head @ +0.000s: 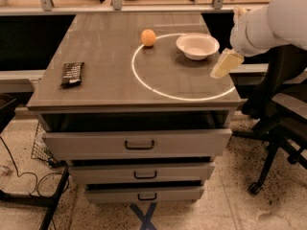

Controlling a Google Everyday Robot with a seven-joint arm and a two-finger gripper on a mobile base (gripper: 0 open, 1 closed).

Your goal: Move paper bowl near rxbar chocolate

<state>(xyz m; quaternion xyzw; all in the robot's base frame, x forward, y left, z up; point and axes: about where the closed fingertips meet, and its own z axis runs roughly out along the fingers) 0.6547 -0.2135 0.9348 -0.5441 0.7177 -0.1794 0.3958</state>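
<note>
- The paper bowl [197, 45] sits upright at the far right of the grey table top [105, 56], inside a thin white ring [133, 68] marked on the surface, close to the ring's far edge
- The rxbar chocolate [72, 74] lies flat near the left edge, well apart from the bowl, outside the ring
- An orange ball [148, 37] rests just left of the bowl, on the ring's far-left arc
- The gripper [226, 63] hangs at the end of the white arm [268, 23] over the table's right edge, near the bowl on its right, nearer side and not touching it; whether it is clenched or released I cannot tell
- Three drawers [139, 145] with dark handles face me below the top
- A black office chair [283, 123] stands to the right
</note>
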